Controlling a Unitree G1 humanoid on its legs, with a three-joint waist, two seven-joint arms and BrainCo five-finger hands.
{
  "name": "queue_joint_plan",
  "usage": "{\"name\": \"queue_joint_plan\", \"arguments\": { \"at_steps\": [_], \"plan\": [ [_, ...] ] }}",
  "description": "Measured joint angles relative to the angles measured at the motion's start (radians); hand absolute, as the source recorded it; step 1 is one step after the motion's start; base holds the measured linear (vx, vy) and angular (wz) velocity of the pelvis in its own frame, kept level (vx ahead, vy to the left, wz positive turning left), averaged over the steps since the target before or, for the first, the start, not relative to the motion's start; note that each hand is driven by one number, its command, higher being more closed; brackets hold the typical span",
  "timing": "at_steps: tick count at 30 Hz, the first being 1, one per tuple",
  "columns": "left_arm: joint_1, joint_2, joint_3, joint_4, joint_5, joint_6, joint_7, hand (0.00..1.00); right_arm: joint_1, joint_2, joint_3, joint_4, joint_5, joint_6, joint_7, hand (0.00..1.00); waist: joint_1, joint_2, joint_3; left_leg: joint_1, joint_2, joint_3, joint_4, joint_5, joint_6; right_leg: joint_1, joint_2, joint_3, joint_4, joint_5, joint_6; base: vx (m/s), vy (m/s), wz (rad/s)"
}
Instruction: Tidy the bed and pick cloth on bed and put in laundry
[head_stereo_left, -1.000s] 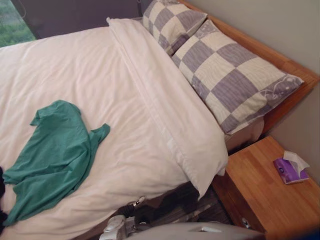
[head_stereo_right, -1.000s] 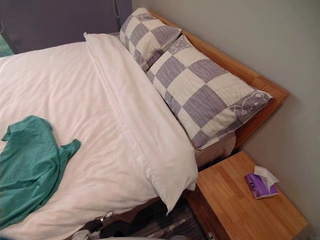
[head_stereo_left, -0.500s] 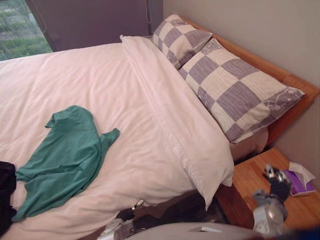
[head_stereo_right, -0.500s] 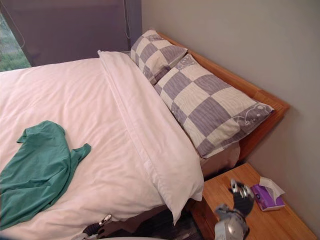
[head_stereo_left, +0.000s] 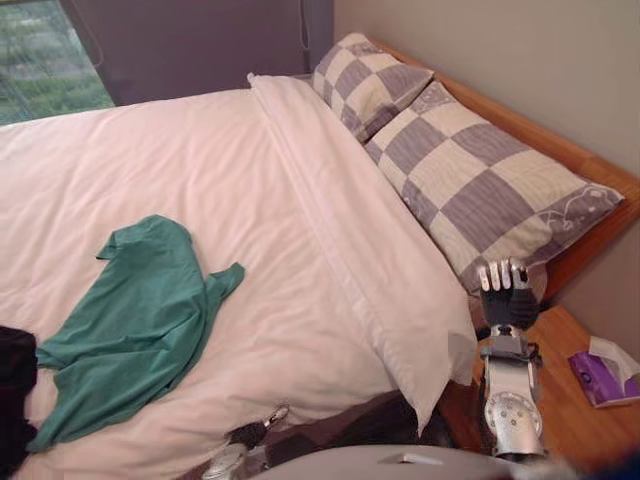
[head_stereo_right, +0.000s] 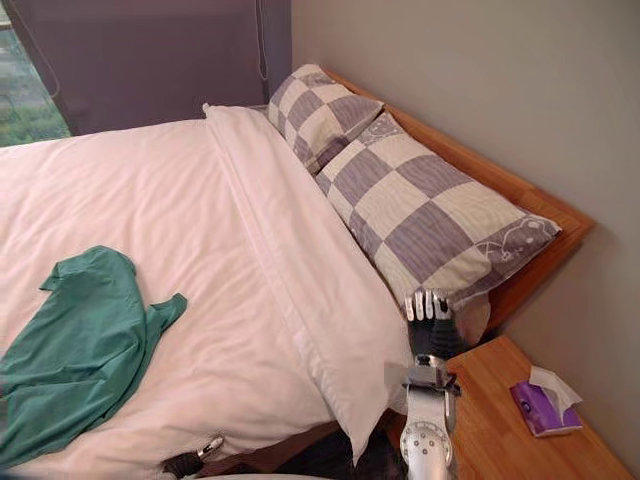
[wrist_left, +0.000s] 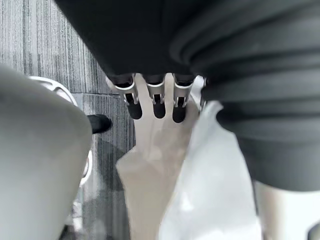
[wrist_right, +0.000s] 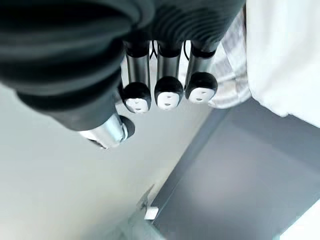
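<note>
No words, numbers or signs can be read anywhere. The purple tissue pack (head_stereo_left: 603, 376) lies on the wooden tabletop (head_stereo_left: 570, 425) to the right of the right hand (head_stereo_left: 507, 300), and its face is too small to tell whether it bears print. The checked pillow (head_stereo_left: 490, 180) just beyond that hand has a pale curling ornament at its near corner, which is a pattern and not lettering.
</note>
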Motion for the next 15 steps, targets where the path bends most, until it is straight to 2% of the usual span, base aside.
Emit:
{"name": "queue_joint_plan", "arguments": {
  "at_steps": [1, 2, 3, 6, 7, 8, 10, 11, 12, 15],
  "plan": [
    [-0.002, 0.002, -0.007, -0.012, -0.011, -0.003, 0.0, 0.0, -0.025, 0.0, 0.008, 0.0, 0.002, -0.005, 0.0, 1.0, 0.001, -0.004, 0.016, -0.016, -0.01, -0.001, 0.0, 0.003, 0.003, -0.017, -0.006, 0.001, 0.006, -0.016, 0.001, -0.22, -0.01, 0.13],
    [-0.021, 0.007, -0.018, -0.016, -0.03, -0.009, 0.0, 0.0, -0.077, -0.003, 0.018, 0.0, 0.005, -0.013, -0.005, 1.0, 0.01, -0.002, 0.058, -0.045, -0.025, 0.001, 0.0, 0.009, 0.004, -0.045, -0.023, 0.006, 0.003, -0.047, 0.0, -0.17, -0.011, 0.08],
    [-0.04, 0.005, -0.029, -0.012, -0.035, -0.008, 0.001, 0.0, -0.106, -0.011, 0.027, 0.0, 0.008, -0.015, -0.012, 1.0, 0.013, 0.008, 0.084, -0.059, -0.023, 0.001, 0.001, 0.015, 0.006, -0.059, -0.022, 0.005, 0.005, -0.049, -0.002, -0.18, 0.002, 0.16],
    [-0.088, -0.003, -0.077, -0.019, -0.077, -0.032, 0.0, 0.0, -0.236, -0.048, 0.058, 0.004, 0.008, -0.035, -0.075, 1.0, 0.015, 0.067, 0.193, -0.174, -0.012, 0.014, 0.005, 0.035, 0.012, -0.184, -0.013, 0.006, 0.026, -0.035, -0.001, -0.2, 0.016, 0.3],
    [-0.094, -0.005, -0.077, -0.025, -0.087, -0.038, 0.001, 0.0, -0.259, -0.049, 0.061, 0.009, 0.007, -0.036, -0.09, 1.0, 0.018, 0.085, 0.212, -0.188, -0.005, 0.022, 0.006, 0.052, 0.016, -0.202, -0.009, 0.007, 0.034, -0.028, -0.001, -0.14, -0.017, 0.13],
    [-0.101, -0.011, -0.077, -0.038, -0.103, -0.049, 0.002, 0.0, -0.288, -0.048, 0.075, 0.022, 0.006, -0.036, -0.116, 1.0, 0.022, 0.088, 0.245, -0.219, 0.007, 0.035, 0.006, 0.087, 0.028, -0.243, 0.0, 0.011, 0.054, -0.018, -0.008, -0.07, -0.04, 0.01],
    [-0.113, -0.004, -0.077, -0.052, -0.113, -0.068, 0.003, 0.0, -0.3, -0.041, 0.11, 0.035, 0.0, -0.038, -0.128, 1.0, 0.024, 0.081, 0.276, -0.264, 0.016, 0.038, 0.029, 0.098, 0.033, -0.293, 0.003, 0.017, 0.088, -0.017, -0.008, -0.01, -0.052, 0.02],
    [-0.135, 0.007, -0.076, -0.052, -0.116, -0.081, 0.007, 0.0, -0.309, -0.035, 0.128, 0.052, -0.001, -0.046, -0.131, 1.0, 0.025, 0.064, 0.303, -0.307, 0.028, 0.04, 0.076, 0.092, 0.046, -0.325, 0.003, 0.021, 0.107, -0.017, -0.009, 0.05, -0.063, 0.05],
    [-0.148, 0.011, -0.076, -0.051, -0.123, -0.084, 0.01, 0.0, -0.314, -0.033, 0.133, 0.058, -0.001, -0.047, -0.135, 1.0, 0.026, 0.059, 0.314, -0.327, 0.034, 0.039, 0.099, 0.084, 0.051, -0.34, 0.004, 0.024, 0.114, -0.017, -0.01, 0.07, -0.084, 0.07],
    [-0.21, 0.016, -0.074, -0.055, -0.15, -0.102, 0.038, 0.0, -0.357, -0.03, 0.141, 0.09, -0.001, -0.082, -0.125, 1.0, 0.024, 0.058, 0.365, -0.446, 0.061, 0.031, 0.226, 0.036, 0.064, -0.417, 0.007, 0.031, 0.145, -0.016, -0.011, 0.06, -0.034, 0.1]
  ]
}}
